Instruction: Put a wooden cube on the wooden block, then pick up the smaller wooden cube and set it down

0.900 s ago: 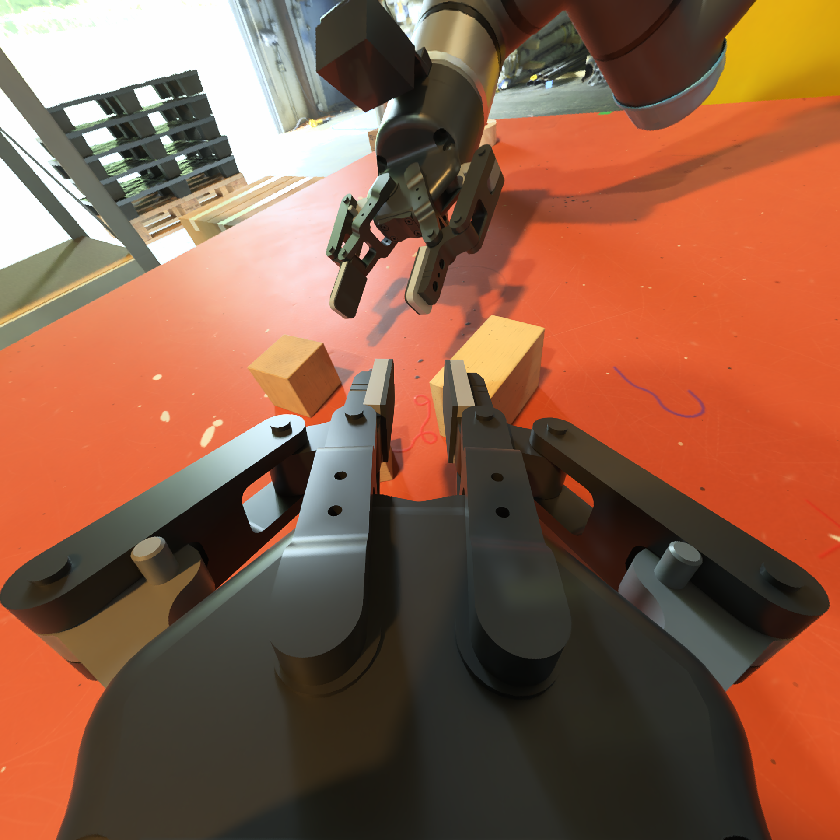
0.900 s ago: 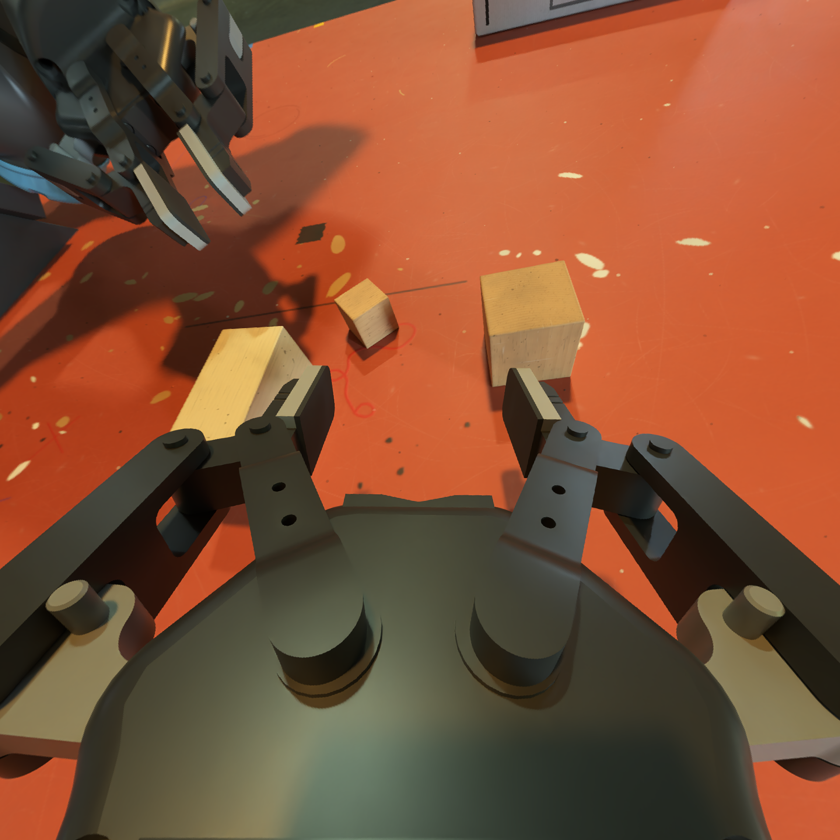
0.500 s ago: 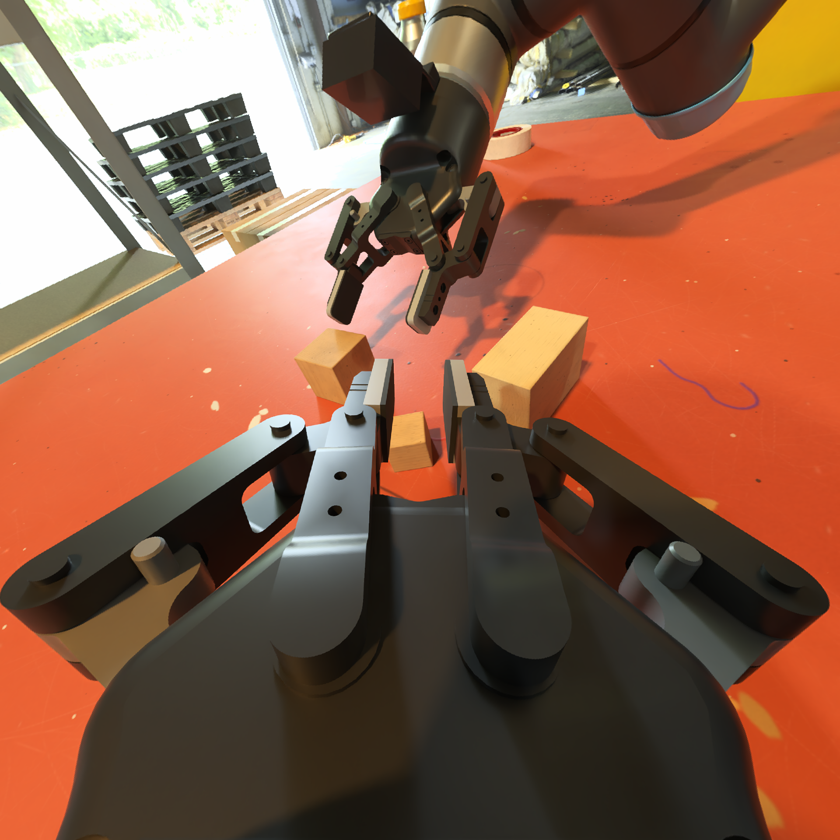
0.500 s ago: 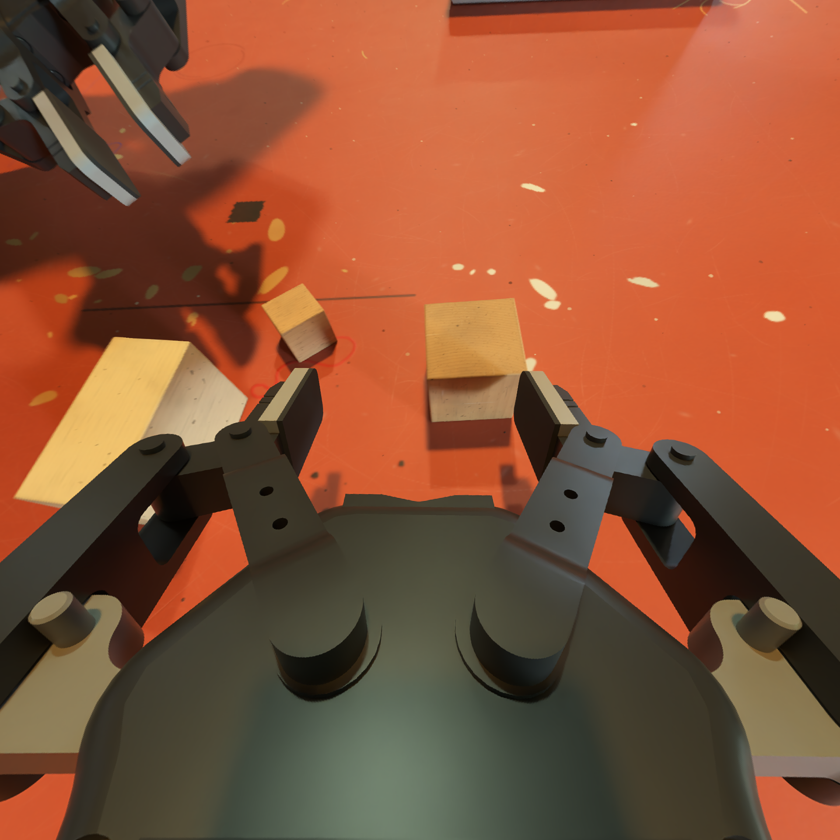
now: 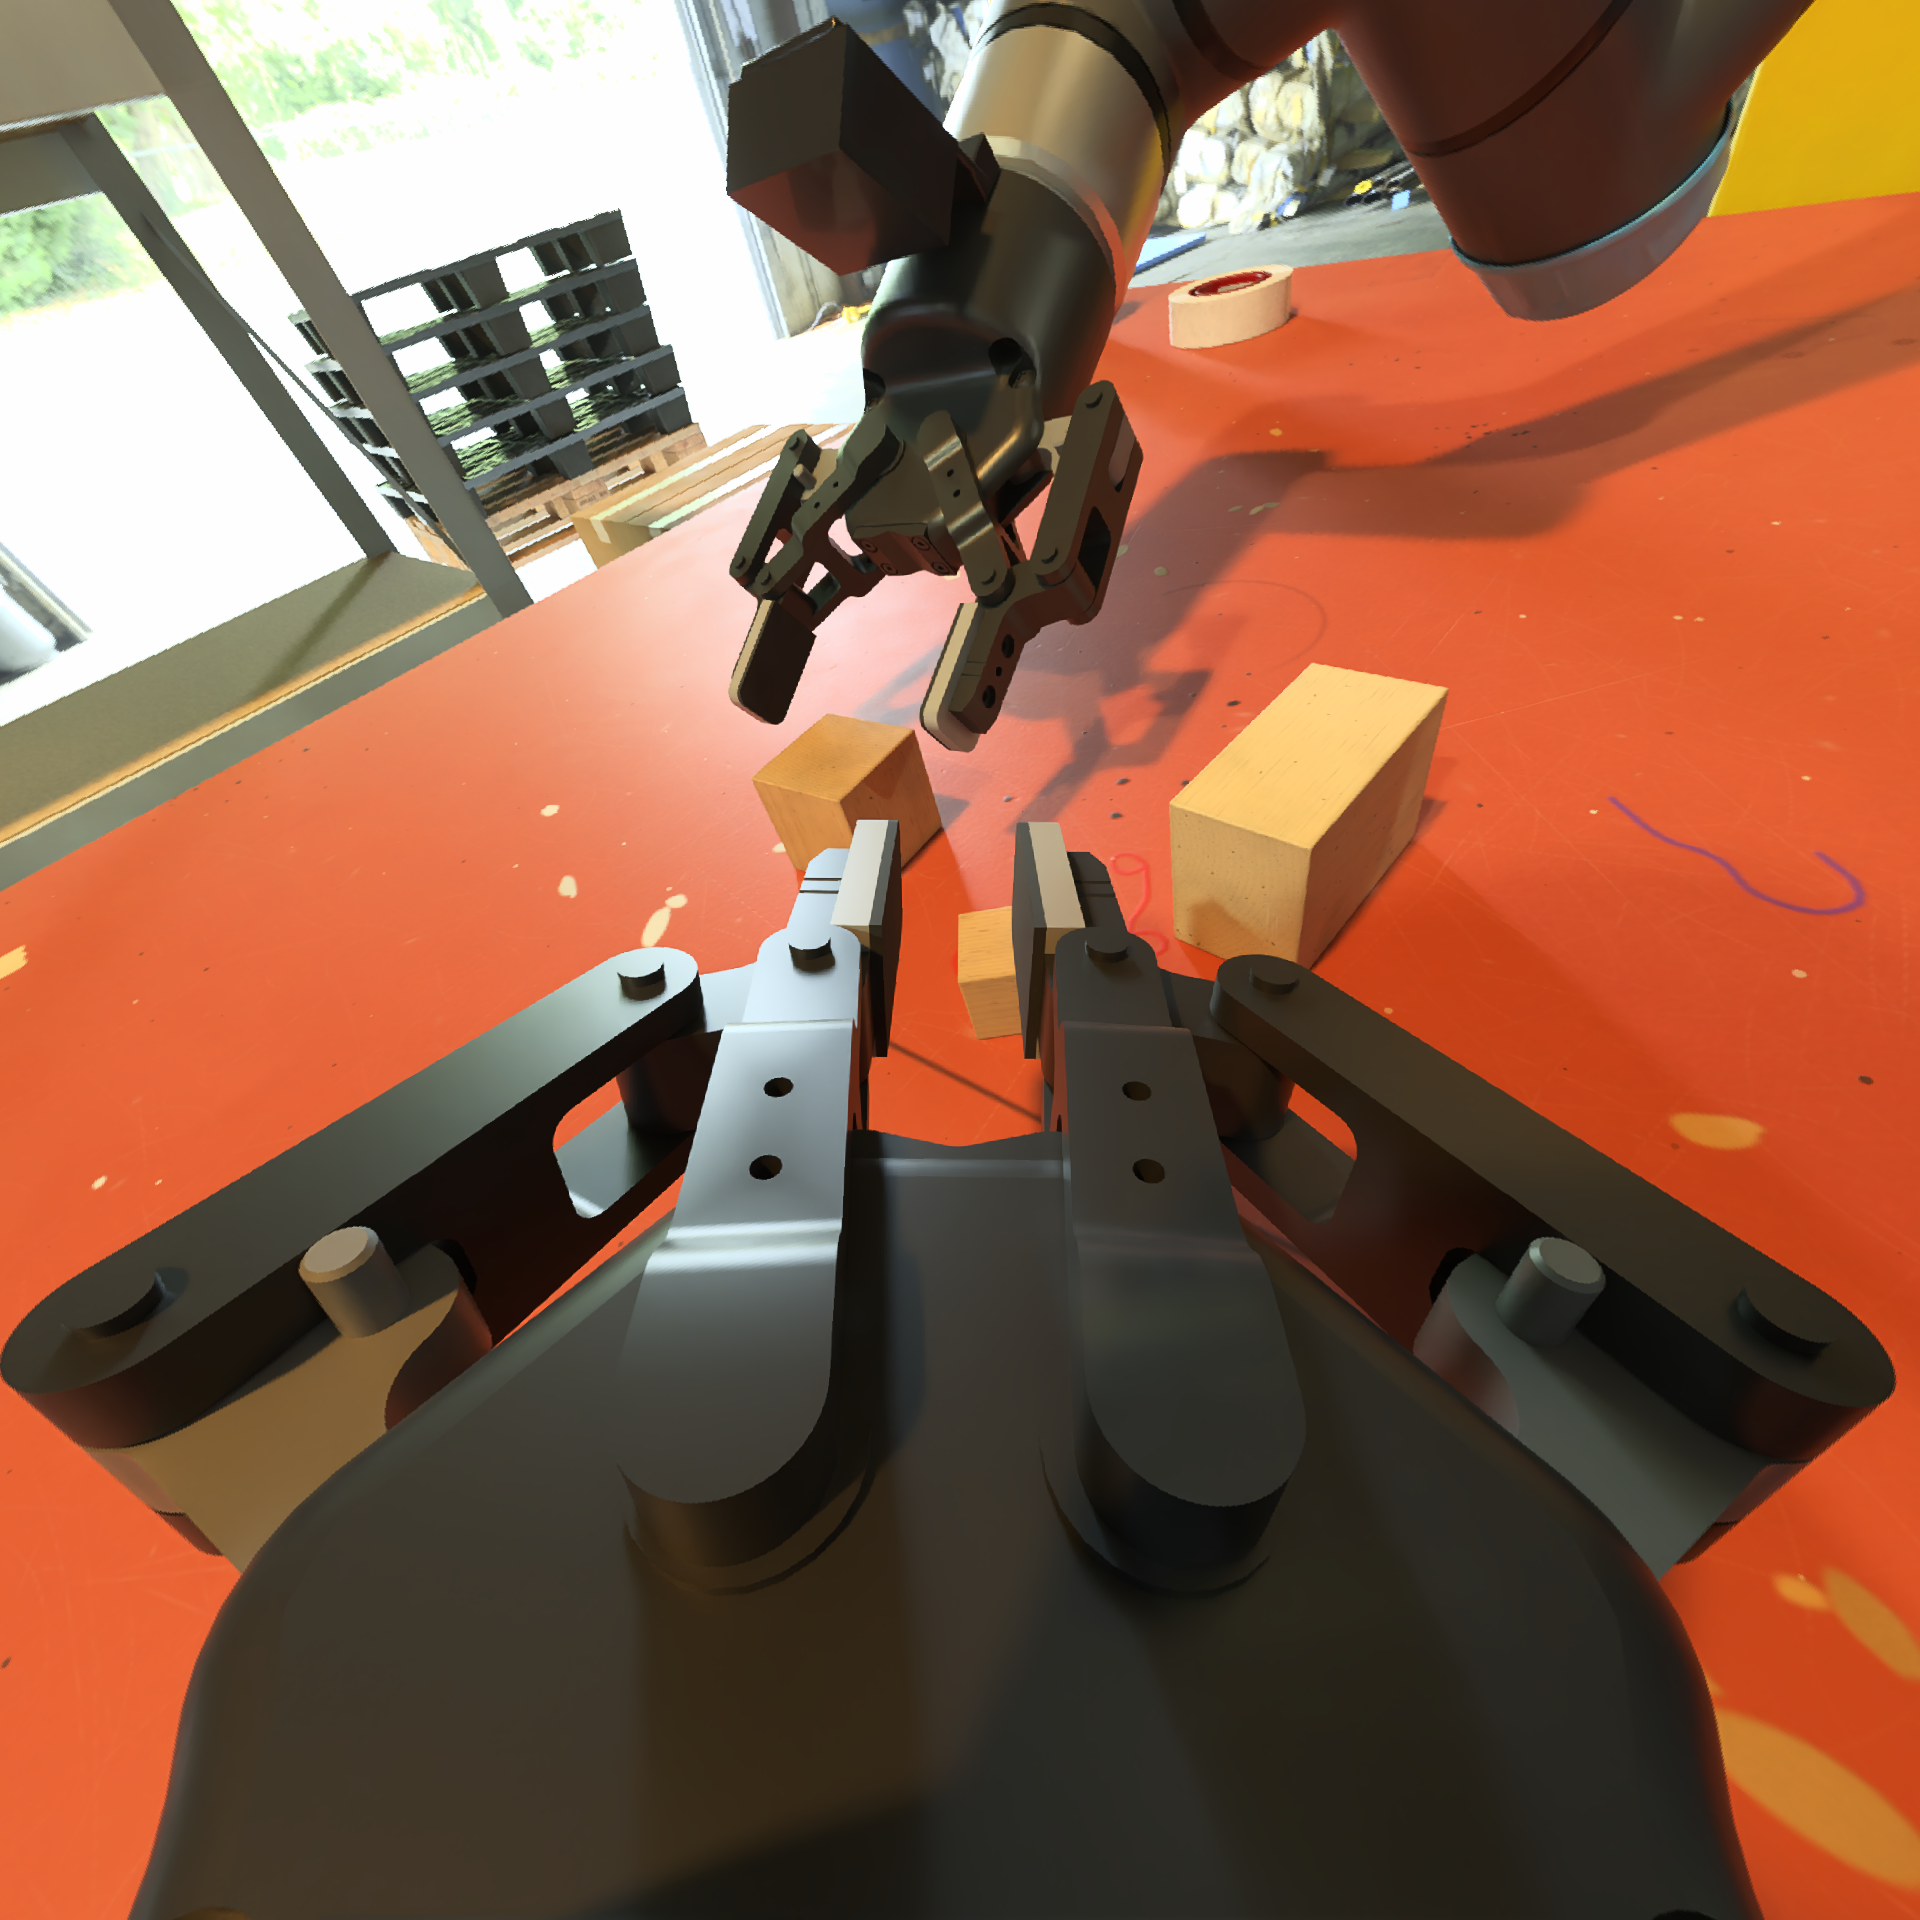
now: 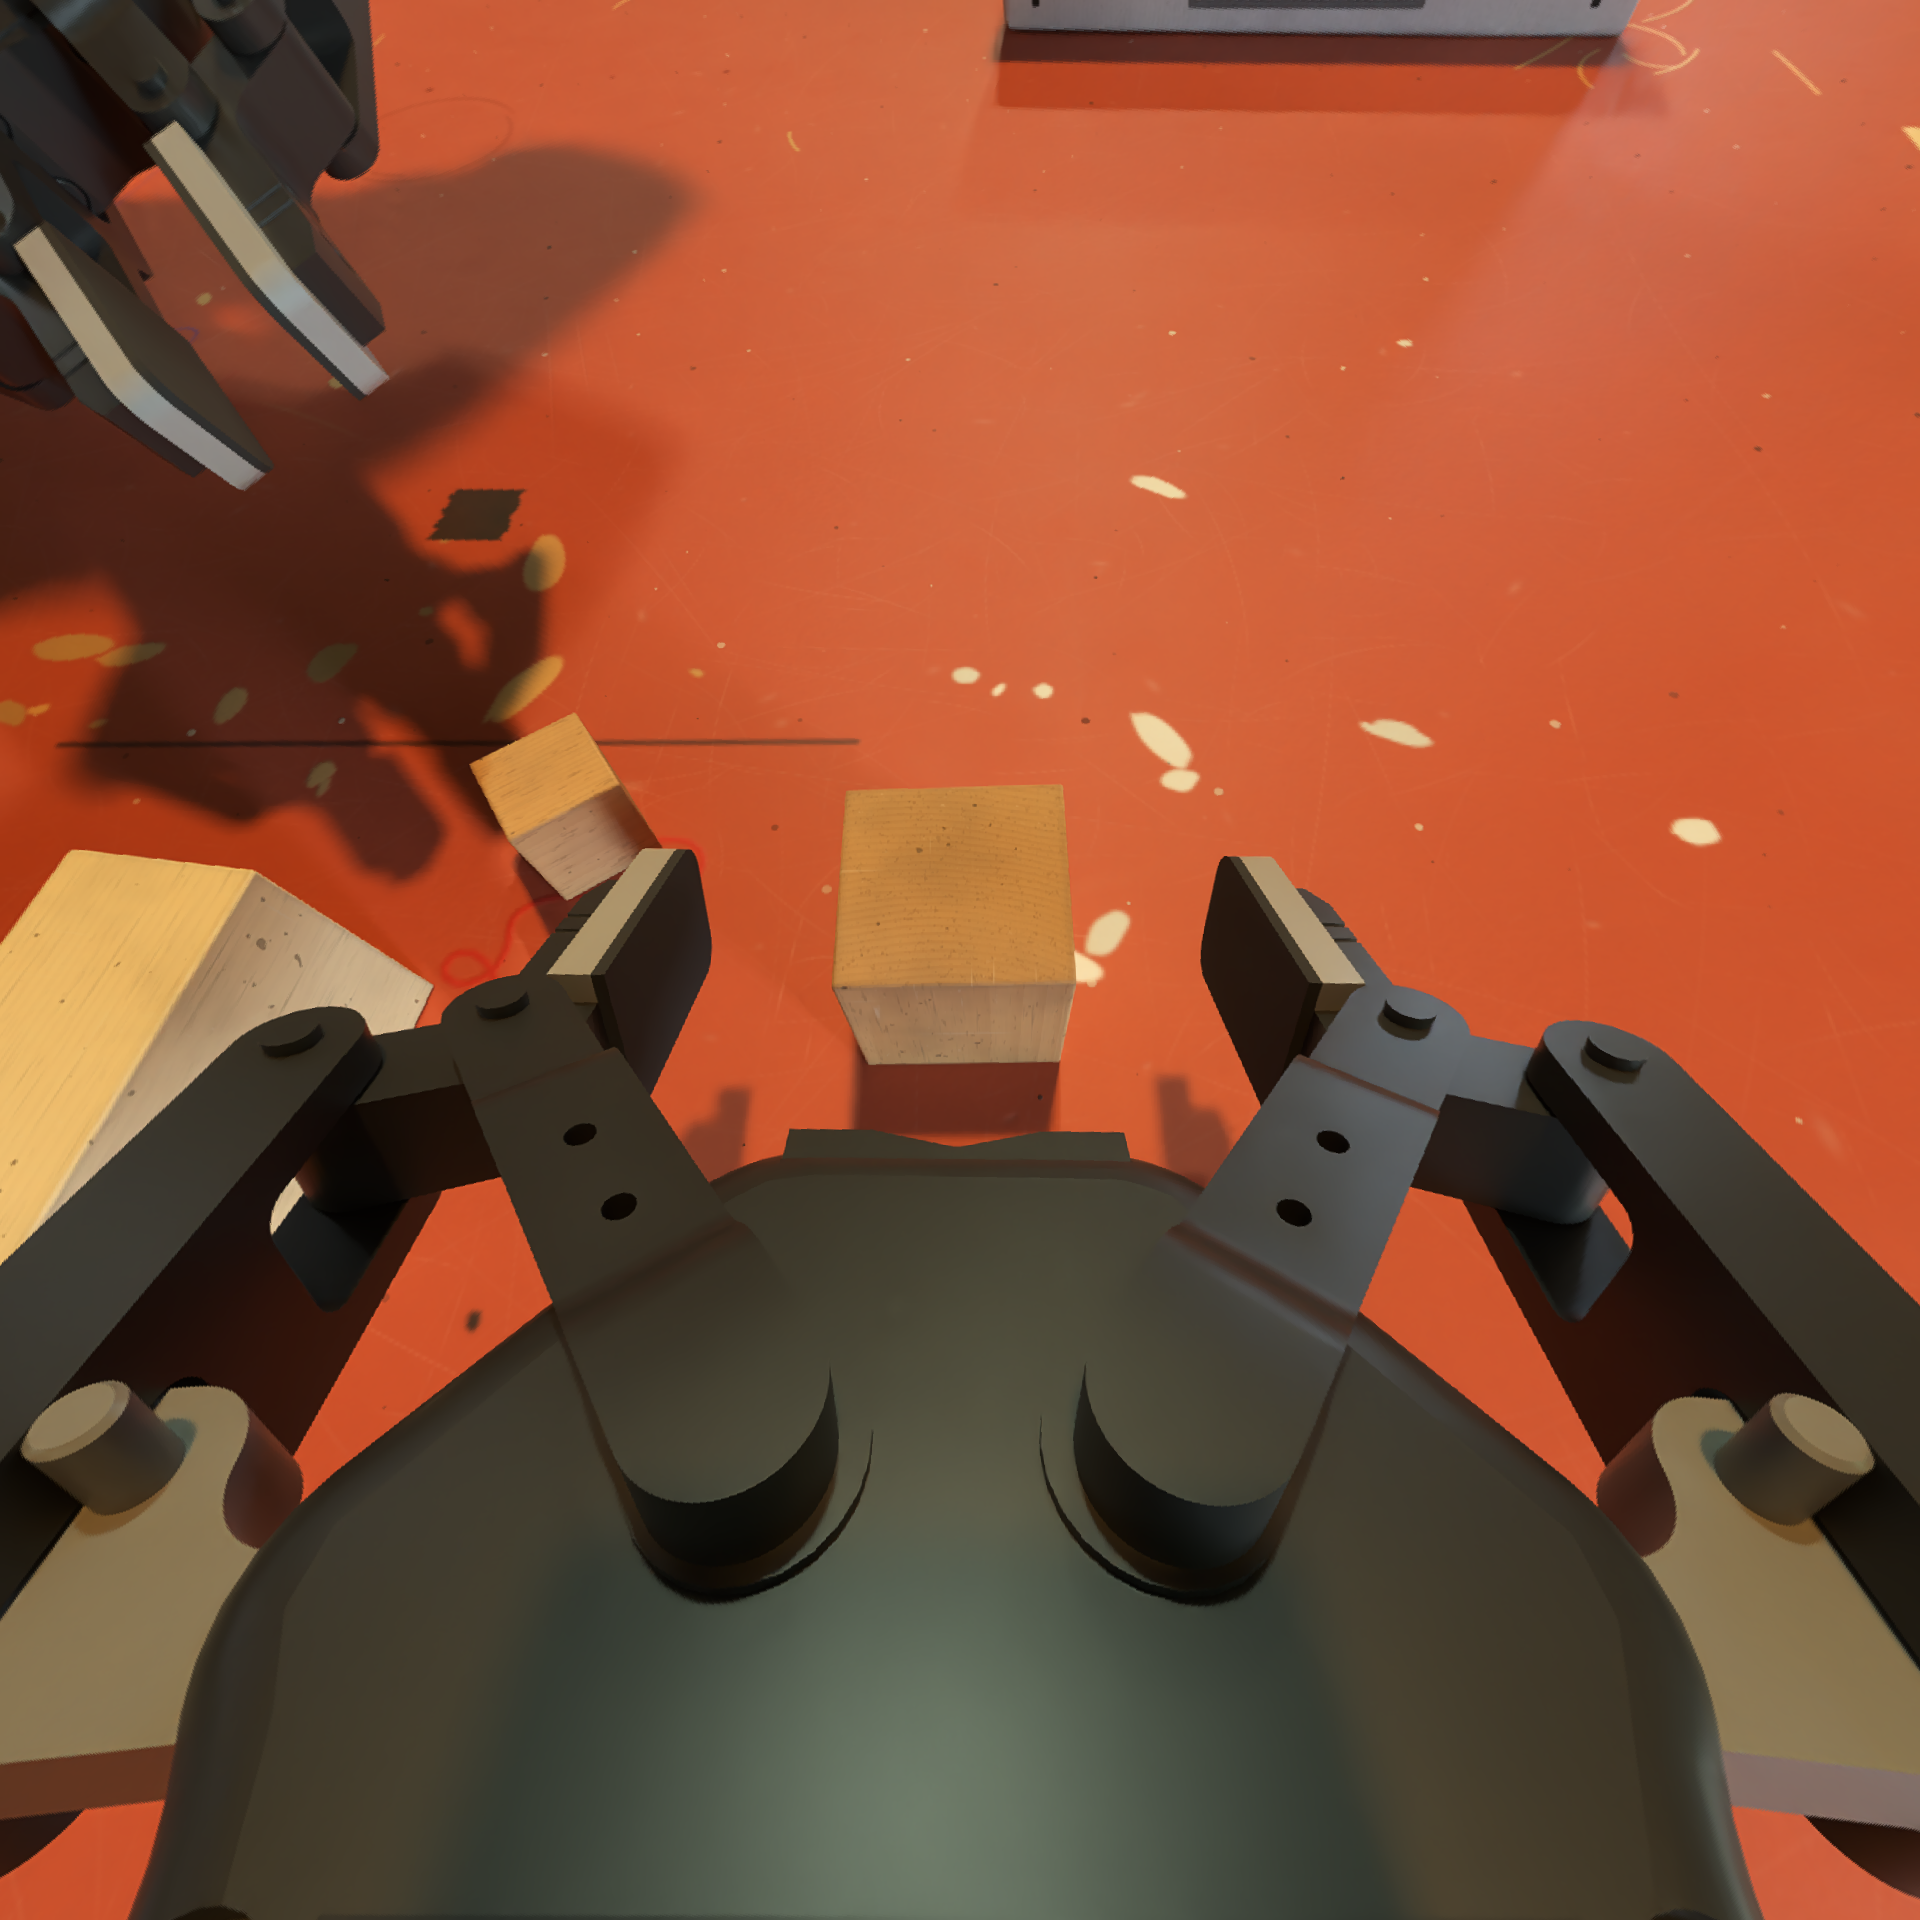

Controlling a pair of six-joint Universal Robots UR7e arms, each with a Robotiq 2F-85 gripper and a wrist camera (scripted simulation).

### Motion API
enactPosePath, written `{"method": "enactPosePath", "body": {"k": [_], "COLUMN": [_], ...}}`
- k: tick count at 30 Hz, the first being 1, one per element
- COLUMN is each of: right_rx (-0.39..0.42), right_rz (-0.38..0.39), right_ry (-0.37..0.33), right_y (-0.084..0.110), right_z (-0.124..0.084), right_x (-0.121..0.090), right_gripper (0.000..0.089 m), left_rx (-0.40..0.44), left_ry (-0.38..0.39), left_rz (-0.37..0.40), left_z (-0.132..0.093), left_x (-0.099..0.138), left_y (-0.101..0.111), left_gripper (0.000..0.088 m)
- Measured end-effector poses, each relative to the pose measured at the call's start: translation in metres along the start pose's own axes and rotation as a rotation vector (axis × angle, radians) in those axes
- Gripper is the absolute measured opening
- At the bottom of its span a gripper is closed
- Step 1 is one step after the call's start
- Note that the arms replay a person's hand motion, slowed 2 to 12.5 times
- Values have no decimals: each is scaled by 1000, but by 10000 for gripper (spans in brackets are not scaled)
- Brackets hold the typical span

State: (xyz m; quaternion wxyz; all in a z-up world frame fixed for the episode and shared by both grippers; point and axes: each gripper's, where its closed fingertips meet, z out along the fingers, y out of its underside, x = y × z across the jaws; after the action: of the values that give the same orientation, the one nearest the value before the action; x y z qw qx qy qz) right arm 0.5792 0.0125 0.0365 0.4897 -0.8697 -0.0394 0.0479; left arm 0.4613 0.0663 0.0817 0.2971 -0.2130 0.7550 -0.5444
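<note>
The larger wooden cube (image 6: 954, 904) sits on the red table, centred between the wide-open fingers of my right gripper (image 6: 961, 914), which hovers just above it. In the left wrist view that gripper (image 5: 862, 707) hangs over the cube (image 5: 847, 784). The smaller wooden cube (image 6: 556, 800) lies tilted to its left. The long wooden block (image 6: 135, 997) lies at the far left. My left gripper (image 5: 956, 883) is empty, its fingers a narrow gap apart, raised above the table. The small cube (image 5: 985, 971) shows below it beside the block (image 5: 1304, 810).
A roll of tape (image 5: 1231, 303) lies far back on the table. A grey box (image 6: 1309, 10) stands at the table's far side in the right wrist view. Dark pallets (image 5: 499, 353) are stacked beyond the table's left edge.
My right gripper has moved over the larger cube and lower, so the cube now sits between its fingers. My left gripper has drawn back, and the small cube came into its view.
</note>
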Motion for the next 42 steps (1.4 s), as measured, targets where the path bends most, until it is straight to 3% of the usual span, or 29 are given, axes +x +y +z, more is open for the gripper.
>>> {"method": "enactPosePath", "body": {"k": [5, 12, 17, 22, 32, 42], "right_rx": [-21, -75, -96, -106, -76, 43], "right_rz": [-16, -32, -42, -57, -66, -30], "right_ry": [-18, -18, 2, 27, 95, 151], "right_y": [0, 5, 7, 8, 6, -12], "right_z": [6, 11, 13, 13, 4, -37], "right_x": [0, -1, 0, 0, -2, -29], "right_gripper": [833, 748, 626, 406, 402, 402], "left_rx": [4, 18, 23, 27, 41, 39], "left_ry": [-18, -38, -45, -48, -65, -96], "left_rz": [-4, -4, -4, -5, -1, 10], "left_z": [-1, -2, -3, -3, -5, -8], "left_x": [-5, -10, -11, -12, -14, -19], "left_y": [2, 1, 0, 0, -1, 0], "left_gripper": [197, 196, 197, 197, 198, 197]}}
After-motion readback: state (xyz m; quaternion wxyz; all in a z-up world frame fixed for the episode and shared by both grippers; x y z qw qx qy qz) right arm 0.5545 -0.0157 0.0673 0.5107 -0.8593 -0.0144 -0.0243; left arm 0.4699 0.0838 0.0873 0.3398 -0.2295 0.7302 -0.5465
